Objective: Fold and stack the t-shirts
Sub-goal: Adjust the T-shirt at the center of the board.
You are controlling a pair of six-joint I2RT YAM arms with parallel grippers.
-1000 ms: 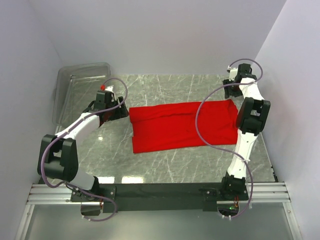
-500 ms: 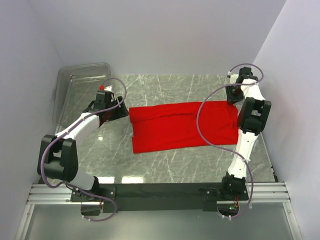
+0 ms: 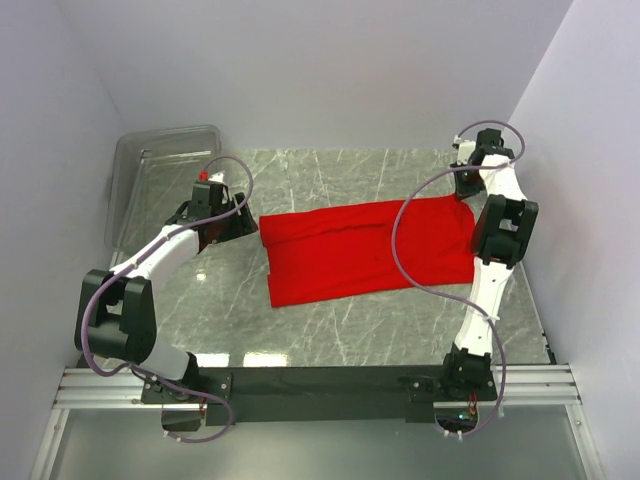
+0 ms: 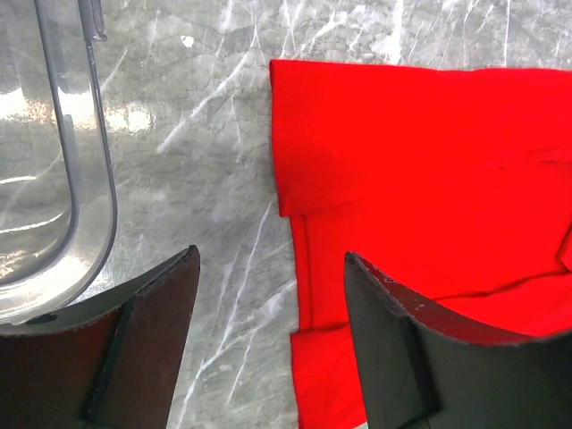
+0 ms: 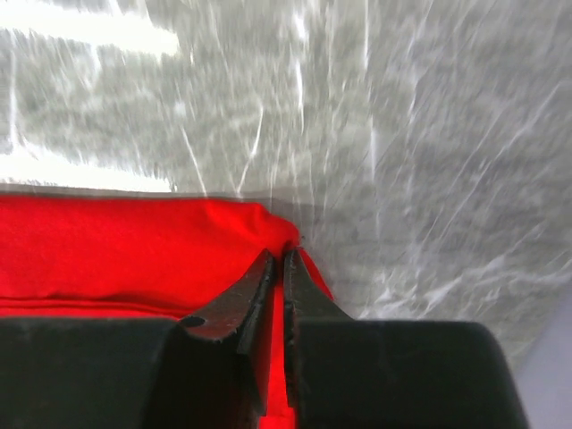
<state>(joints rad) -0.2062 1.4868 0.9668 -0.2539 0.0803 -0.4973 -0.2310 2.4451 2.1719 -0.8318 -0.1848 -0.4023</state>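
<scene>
right gripper (image 5: 278,257): clenched; fingers pinched together on the far right corner of the t-shirt (image 5: 116,241), with cloth puckered up at the tips
just around right gripper: red cloth runs off to its left and back under it; bare worktop (image 5: 402,134) ahead and to its right
left gripper (image 4: 270,259): released, fingers wide apart, holding nothing
just around left gripper: worktop between the fingers; its right finger is over the t-shirt's left edge, contact unclear; a clear bin (image 4: 80,179) ahead to its left
t-shirt position: flat on the worktop between the two grippers, a rough long rectangle, right corner in the right gripper, left edge just beside the left gripper
progress, done: looks partly folded, no sleeves sticking out; left edge shows a turned-in flap
progress, left: judging by shape, at least one more fold across, then stacking; only one t-shirt in view, no stack seen
step in hand (guess): right side gripped for a fold, left side not yet gripped
top view only: whole t-shirt outline (image 3: 365,250), both arms, bin (image 3: 160,170) at the far left
right wrist only: the pinch itself; the top view hides it behind the arm
left wrist only: layered hem and flap at the left edge, gap between the fingers
</scene>
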